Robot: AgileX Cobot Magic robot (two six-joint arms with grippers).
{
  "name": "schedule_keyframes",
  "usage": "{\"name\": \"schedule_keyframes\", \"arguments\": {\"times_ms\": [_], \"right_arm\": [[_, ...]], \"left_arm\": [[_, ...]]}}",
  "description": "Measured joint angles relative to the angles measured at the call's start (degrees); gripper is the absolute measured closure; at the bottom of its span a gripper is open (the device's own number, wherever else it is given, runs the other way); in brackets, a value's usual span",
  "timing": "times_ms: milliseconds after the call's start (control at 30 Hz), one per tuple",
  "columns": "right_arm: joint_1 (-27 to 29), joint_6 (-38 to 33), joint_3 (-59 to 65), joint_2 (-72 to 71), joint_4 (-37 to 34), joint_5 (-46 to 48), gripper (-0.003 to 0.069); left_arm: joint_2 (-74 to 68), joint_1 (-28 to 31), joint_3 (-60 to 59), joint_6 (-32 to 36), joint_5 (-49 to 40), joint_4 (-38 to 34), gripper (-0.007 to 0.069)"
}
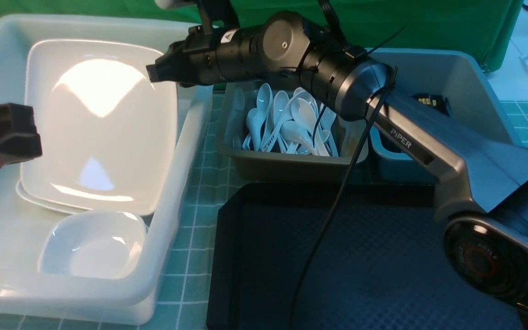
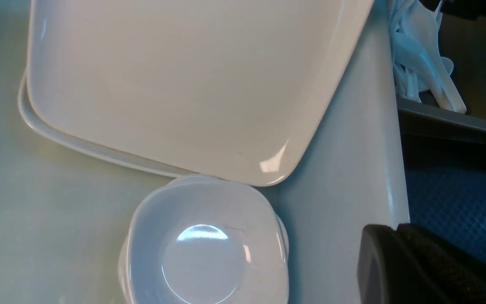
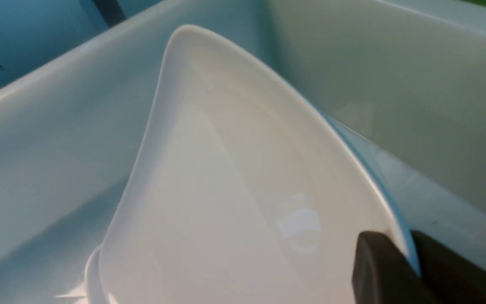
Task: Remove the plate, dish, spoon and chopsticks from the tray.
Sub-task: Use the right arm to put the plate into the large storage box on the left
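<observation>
The large white plate [image 1: 99, 128] [image 2: 184, 84] [image 3: 226, 190] is inside the white tub [image 1: 186, 151], tilted. My right gripper [image 1: 151, 73] [image 3: 403, 245] is shut on its far right rim. The plate's near edge rests over another white plate [image 2: 57, 135]. A small deep white dish [image 1: 92, 245] [image 2: 205, 249] sits in the tub just in front of it. My left gripper [image 1: 30, 133] [image 2: 395, 230] is shut on nothing, above the tub's left side. The black tray [image 1: 374, 256] [image 2: 449, 202] shows a bare floor. Several white spoons [image 1: 287, 121] lie in a grey tub. The chopsticks are out of view.
The grey tub [image 1: 287, 167] of spoons stands behind the tray. A blue-grey tub [image 1: 452, 78] is to its right. The right arm [image 1: 410, 137] stretches across both and over the tray, with a black cable [image 1: 332, 206] hanging down. A green gridded mat [image 1: 200, 183] covers the table.
</observation>
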State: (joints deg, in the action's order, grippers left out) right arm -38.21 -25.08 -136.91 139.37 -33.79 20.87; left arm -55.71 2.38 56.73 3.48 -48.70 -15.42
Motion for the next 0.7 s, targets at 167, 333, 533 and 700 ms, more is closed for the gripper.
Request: {"name": "schedule_keyframes", "arguments": {"times_ms": [167,333,533,700], "right_arm": [[-0.05,1.23,0.0,0.0,0.78,-0.11,0.0575],[0.0,1.63,-0.05,0.0,0.85,0.06,0.0482],[0.06,1.94,-0.07,0.0,0.85,1.64,0.0414],[0.12,2.27,-0.11,0.0,0.85,3.19,0.0414]], "left_arm": [[0.0,0.0,0.0,0.0,0.0,0.0,0.0615],[0.0,0.0,0.0,0.0,0.0,0.0,0.0615],[0.0,0.0,0.0,0.76,0.0,0.0,0.0615],[0.0,0.0,0.0,0.8,-0.05,0.0,0.0615]]}}
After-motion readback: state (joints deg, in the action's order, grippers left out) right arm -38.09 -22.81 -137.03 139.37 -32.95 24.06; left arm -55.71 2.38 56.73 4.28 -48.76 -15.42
